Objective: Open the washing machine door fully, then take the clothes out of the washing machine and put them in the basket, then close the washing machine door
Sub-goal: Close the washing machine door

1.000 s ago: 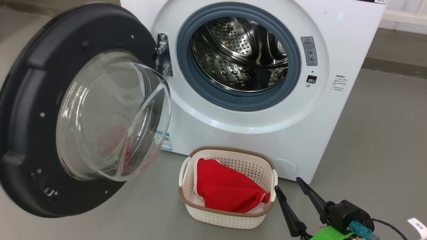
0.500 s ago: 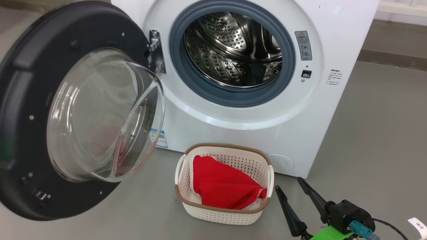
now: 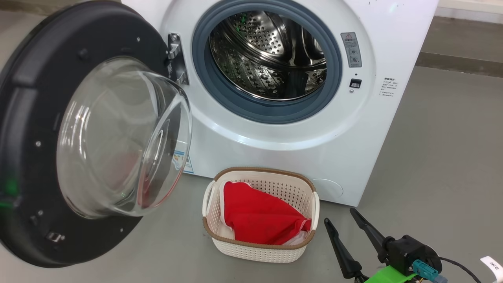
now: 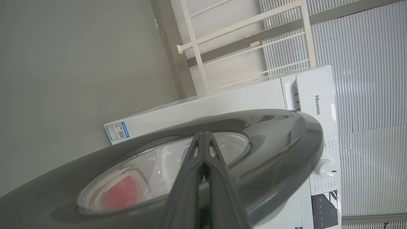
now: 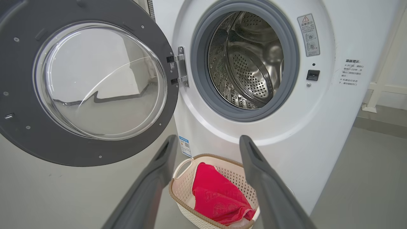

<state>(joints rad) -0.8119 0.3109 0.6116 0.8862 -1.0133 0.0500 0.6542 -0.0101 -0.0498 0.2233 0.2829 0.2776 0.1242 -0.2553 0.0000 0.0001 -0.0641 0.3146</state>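
- The washing machine and basket in the head view have slid left and up a bit, so I have moved. The washing machine door [image 3: 90, 133] also looks a little closer to swinging shut.
- Head view: the clothes [image 3: 261, 214] lie in the basket [image 3: 255, 251], which sits on the floor [image 3: 432, 165] just in front of the washing machine [image 3: 275, 141]. The drum [image 3: 267, 55] looks empty, so I think only shutting the door is left.
- Head view: the right gripper [image 3: 339, 216] hangs just beside the basket with its fingers wide apart, holding nothing. It seems to be waiting where the door will not hit it.
- Left wrist view: the left gripper [image 4: 203, 135] has its fingers pressed together and holds nothing. It points at the door's outside face, likely so it can push the door. I cannot tell if it touches.
- Right wrist view: the spread fingers stand on each side of the basket, and the red clothes sit inside it, below the open drum.
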